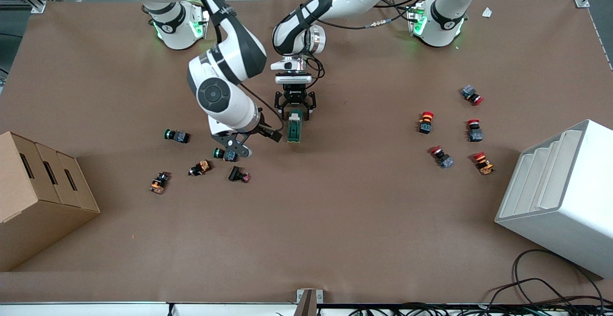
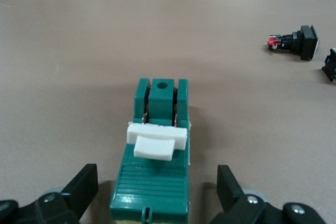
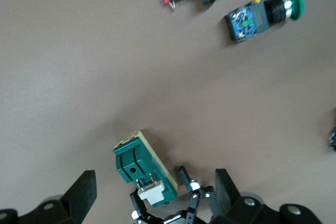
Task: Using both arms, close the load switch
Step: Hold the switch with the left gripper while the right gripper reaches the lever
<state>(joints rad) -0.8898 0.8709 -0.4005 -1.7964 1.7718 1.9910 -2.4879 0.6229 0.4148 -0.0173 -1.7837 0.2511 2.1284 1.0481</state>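
The load switch (image 1: 294, 127) is a dark green block with a white lever (image 2: 155, 141) on top, lying mid-table. My left gripper (image 1: 294, 115) is down over its end toward the robots' bases. It is open, with a finger (image 2: 82, 186) on each side and a gap to the block. My right gripper (image 1: 256, 142) is open and empty, beside the switch toward the right arm's end of the table. In the right wrist view the switch (image 3: 137, 167) shows between my right fingers (image 3: 84, 192), with the left gripper's linkage beside it.
Green-capped buttons (image 1: 175, 135) (image 1: 225, 154) and other small buttons (image 1: 238, 175) lie near the right gripper. Several red-capped buttons (image 1: 425, 122) lie toward the left arm's end. A cardboard box (image 1: 38, 196) and a white rack (image 1: 565, 196) stand at the table's ends.
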